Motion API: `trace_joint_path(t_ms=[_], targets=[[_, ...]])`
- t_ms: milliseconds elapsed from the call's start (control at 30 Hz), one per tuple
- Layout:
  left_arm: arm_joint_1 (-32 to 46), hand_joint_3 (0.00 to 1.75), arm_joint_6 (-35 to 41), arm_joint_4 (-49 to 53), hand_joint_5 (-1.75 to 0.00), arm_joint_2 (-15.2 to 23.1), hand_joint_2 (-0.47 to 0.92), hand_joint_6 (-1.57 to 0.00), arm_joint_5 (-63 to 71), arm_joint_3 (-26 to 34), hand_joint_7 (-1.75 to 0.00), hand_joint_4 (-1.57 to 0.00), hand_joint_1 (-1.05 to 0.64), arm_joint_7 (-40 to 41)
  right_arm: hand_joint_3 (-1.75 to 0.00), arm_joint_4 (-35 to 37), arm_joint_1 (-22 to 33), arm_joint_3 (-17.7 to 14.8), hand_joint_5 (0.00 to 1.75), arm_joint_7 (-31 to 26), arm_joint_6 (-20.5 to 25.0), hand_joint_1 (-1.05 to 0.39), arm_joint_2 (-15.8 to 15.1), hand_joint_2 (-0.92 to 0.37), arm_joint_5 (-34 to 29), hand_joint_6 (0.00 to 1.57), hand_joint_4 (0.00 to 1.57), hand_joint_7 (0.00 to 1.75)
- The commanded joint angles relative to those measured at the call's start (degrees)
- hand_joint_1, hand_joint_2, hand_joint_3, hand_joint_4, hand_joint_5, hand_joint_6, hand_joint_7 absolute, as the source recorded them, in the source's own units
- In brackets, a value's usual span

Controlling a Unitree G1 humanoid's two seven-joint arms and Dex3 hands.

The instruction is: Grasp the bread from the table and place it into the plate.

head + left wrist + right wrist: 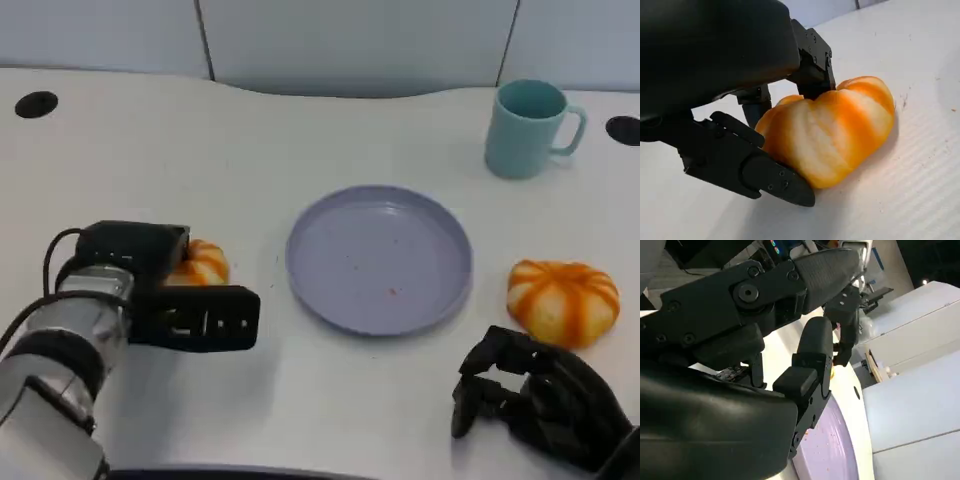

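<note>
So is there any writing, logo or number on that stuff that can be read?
None can be read. The mug, the plate and both bread rolls are plain. The left hand and right hand bear no legible marks. Coloured lights behind the right hand in its wrist view are too blurred to read.

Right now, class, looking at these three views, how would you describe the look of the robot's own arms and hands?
The left forearm is a silver cylinder ringed with black bands, with a thin black cable looping beside it. The left hand and right hand are matt black, with blocky, jointed fingers studded with small screws.
</note>
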Motion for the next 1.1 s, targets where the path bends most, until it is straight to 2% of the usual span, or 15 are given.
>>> trace_joint_path(t_ms=[33, 100, 167, 233, 333, 367, 433, 633, 733, 867, 933, 967, 1000, 1033, 1100], targets=[[2.5, 0.02, -1.4, 0.6, -1.61, 2.0, 0.90, -0.51, -2.2, 2.4, -1.34, -0.52, -0.19, 2.7, -0.05, 3.0, 1.6, -0.4, 1.42, -0.4, -0.1, -0.51, -0.8, -0.92, -0.5, 0.68, 0.64, 0.96], [2.5, 0.05, -2.9, 0.4, -1.63, 2.5, 0.91, -0.45, -3.1, 3.3, -1.51, -0.49, -0.19, 3.5, -0.05, 2.5, 1.4, -0.3, 1.42, -0.2, 0.4, -0.50, -0.8, -0.92, -0.3, 0.68, 0.64, 0.95], [2.1, 0.09, -5.1, 0.0, -1.52, 3.4, 0.92, -0.43, -4.3, 4.6, -1.44, -0.48, -0.20, 2.7, -0.06, 1.7, 1.3, 0.1, 1.44, -0.8, 1.7, -0.51, -1.1, -0.92, -0.6, 0.67, 0.62, 0.97], [1.6, 0.10, -6.6, -0.5, -1.37, 4.1, 0.92, -0.49, -5.1, 5.3, -1.26, -0.53, -0.24, 2.0, -0.05, 1.8, 1.2, 0.2, 1.45, -1.3, 1.9, -0.50, -1.0, -0.92, -0.8, 0.66, 0.61, 0.99], [0.6, 0.09, -7.5, -1.2, -1.50, 4.9, 0.91, -0.52, -5.2, 5.7, -1.28, -0.52, -0.24, 1.3, -0.06, 2.3, 0.9, 0.3, 1.45, -1.5, 1.5, -0.48, -0.9, -0.92, -1.0, 0.66, 0.60, 1.00], [0.2, 0.09, -8.2, -1.6, -1.65, 5.4, 0.92, -0.45, -5.1, 5.8, -1.55, -0.52, -0.23, 1.4, -0.06, 2.4, 0.8, 0.4, 1.45, -1.7, 1.5, -0.48, -0.9, -0.92, -1.1, 0.66, 0.60, 1.01], [-0.3, 0.08, -9.3, -2.3, -1.73, 6.2, 0.91, -0.42, -4.7, 5.7, -1.69, -0.56, -0.24, 2.1, -0.07, 2.6, 0.6, 0.6, 1.44, -2.0, 1.4, -0.48, -0.8, -0.92, -1.3, 0.65, 0.61, 1.01], [-3.1, 0.09, -11.8, -4.8, -1.75, 7.2, 0.91, -0.51, -4.4, 6.0, -1.75, -0.70, -0.23, 2.6, -0.07, 4.9, 0.0, 0.4, 1.45, -2.6, -1.0, -0.47, -0.1, -0.92, -1.4, 0.66, 0.61, 1.02], [-4.0, 0.07, -13.7, -6.1, -1.75, 6.7, 0.89, -0.54, -3.7, 5.4, -1.73, -0.74, -0.21, 4.4, -0.06, 5.0, -0.2, 0.6, 1.46, -2.6, -1.6, -0.46, 0.3, -0.92, -1.3, 0.66, 0.61, 1.01], [-4.5, 0.04, -16.2, -6.6, -1.74, 5.1, 0.90, -0.65, -2.9, 4.4, -1.43, -0.73, -0.22, 6.5, -0.05, 7.0, -0.8, 0.1, 1.42, -1.7, -2.0, -0.47, 0.4, -0.92, -0.8, 0.70, 0.64, 0.95], [-5.0, 0.02, -16.8, -6.6, -1.73, 4.0, 0.90, -0.79, -2.5, 3.9, -1.12, -0.71, -0.22, 7.2, -0.05, 7.5, -1.0, 0.1, 1.41, -1.7, -2.6, -0.48, 0.4, -0.92, -1.0, 0.71, 0.64, 0.93], [-5.3, 0.01, -17.2, -6.6, -1.74, 3.5, 0.90, -0.71, -2.3, 3.6, -1.37, -0.75, -0.22, 7.5, -0.05, 7.6, -1.0, 0.1, 1.41, -1.6, -2.9, -0.48, 0.4, -0.92, -1.1, 0.71, 0.64, 0.93], [-5.5, 0.01, -17.4, -6.6, -1.74, 3.0, 0.91, -0.67, -2.1, 3.4, -1.49, -0.78, -0.21, 7.6, -0.05, 7.8, -1.1, 0.0, 1.41, -1.3, -2.7, -0.48, 0.5, -0.92, -0.9, 0.71, 0.64, 0.93], [-5.8, 0.01, -17.5, -6.6, -1.74, 2.6, 0.91, -0.63, -1.9, 3.3, -1.55, -0.79, -0.22, 7.5, -0.05, 7.8, -1.2, -0.2, 1.41, -1.0, -2.2, -0.47, 0.6, -0.92, -0.6, 0.71, 0.64, 0.93], [-6.4, 0.00, -17.5, -6.5, -1.75, 1.8, 0.90, -0.68, -1.8, 3.2, -1.37, -0.79, -0.25, 7.1, -0.05, 7.5, -1.2, -0.1, 1.40, -0.9, -2.1, -0.47, 0.6, -0.92, -0.6, 0.70, 0.64, 0.92]])
